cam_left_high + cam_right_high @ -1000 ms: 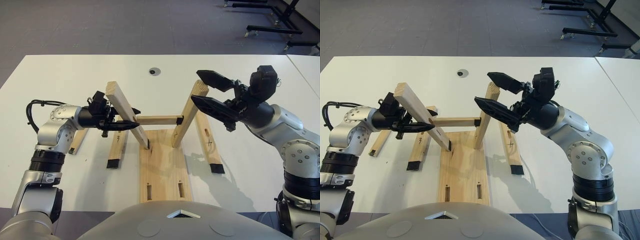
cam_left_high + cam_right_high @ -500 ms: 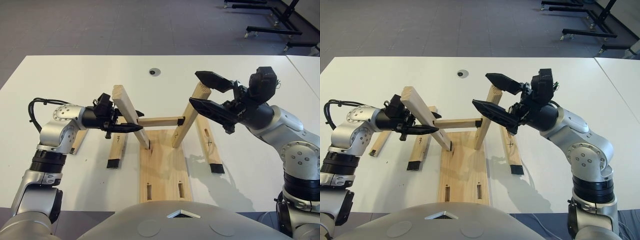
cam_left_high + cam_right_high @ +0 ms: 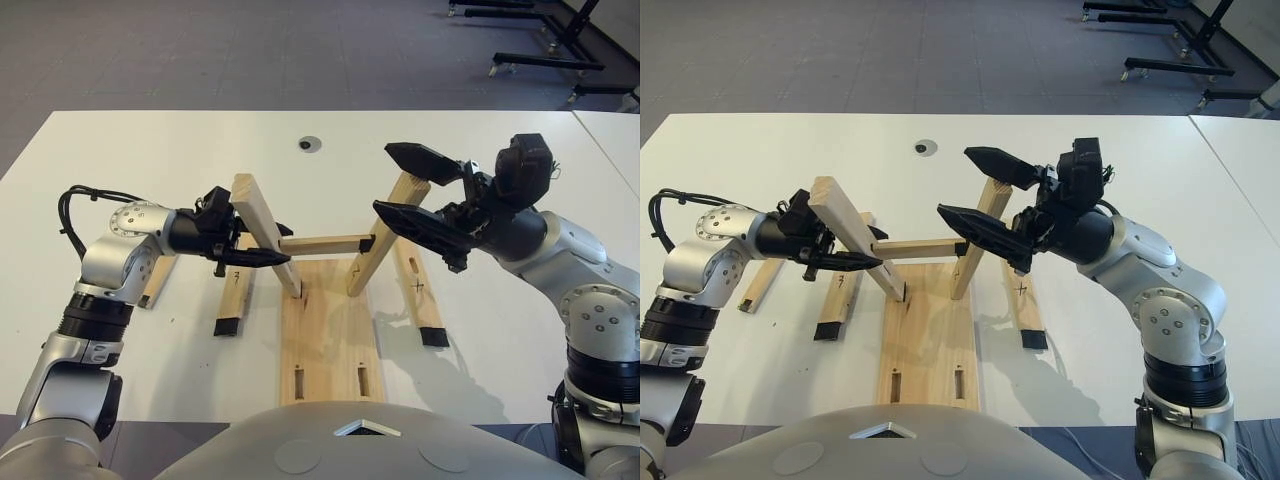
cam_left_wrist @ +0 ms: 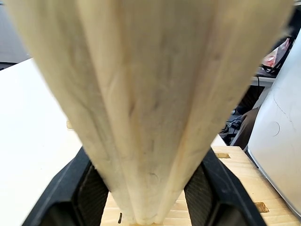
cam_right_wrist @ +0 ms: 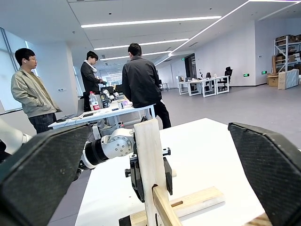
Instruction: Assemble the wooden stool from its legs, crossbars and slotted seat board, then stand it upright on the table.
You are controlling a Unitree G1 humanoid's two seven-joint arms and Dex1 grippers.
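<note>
**Leg frame swings upright over the seat board**

Since a second ago the left leg (image 3: 258, 210) has tipped up steeper, and its top end now sits closer to frame centre. The crossbar (image 3: 320, 243) and the right leg (image 3: 365, 265) have slid a little to the right with it. The left tool (image 3: 283, 243) has followed inward from the left edge. The right tool (image 3: 382, 178) has crept leftward, so its tips now reach past the right leg's top.

The left tool is clamped on the left leg about midway up – one finger crosses the front face, the other peeks out behind. The right tool is spread wide, with one finger above the right leg's top end and one below it; I can't tell whether either touches the wood.

Both legs, joined by the crossbar, stand with their feet on the far end of the seat board (image 3: 325, 340), which lies flat on the counter (image 3: 120, 150) at lower centre. Spare legs (image 3: 232, 300) lie flat on the counter on either side of the board.
</note>
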